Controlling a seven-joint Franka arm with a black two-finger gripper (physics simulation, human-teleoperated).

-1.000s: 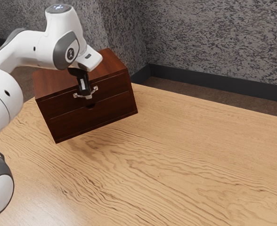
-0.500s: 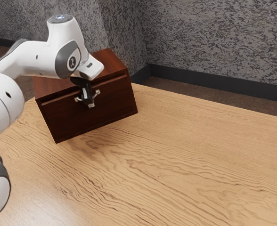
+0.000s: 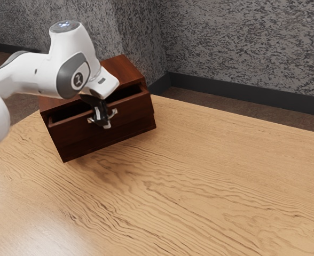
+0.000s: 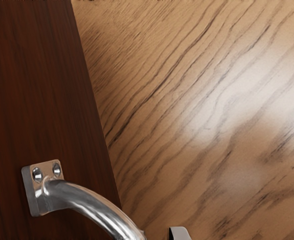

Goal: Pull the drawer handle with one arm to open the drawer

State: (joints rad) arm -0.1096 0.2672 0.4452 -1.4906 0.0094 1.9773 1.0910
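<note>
While the gripper (image 3: 100,113) is clamped on the drawer handle (image 4: 82,201), the drawer (image 3: 129,106) stands partly out of its cabinet (image 3: 127,69), far left on the bench (image 3: 199,176); its slide runs nearward.

Tool (image 3: 101,120) clamped on handle (image 3: 113,112); drawer (image 3: 131,105) partly out of cabinet (image 3: 123,71).

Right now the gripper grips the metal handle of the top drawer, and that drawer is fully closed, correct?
Not quite. The gripper does grip the metal handle, but the top drawer is partly open, not closed: the exterior view shows its front pulled out from the box, with a dark gap behind it.
</note>
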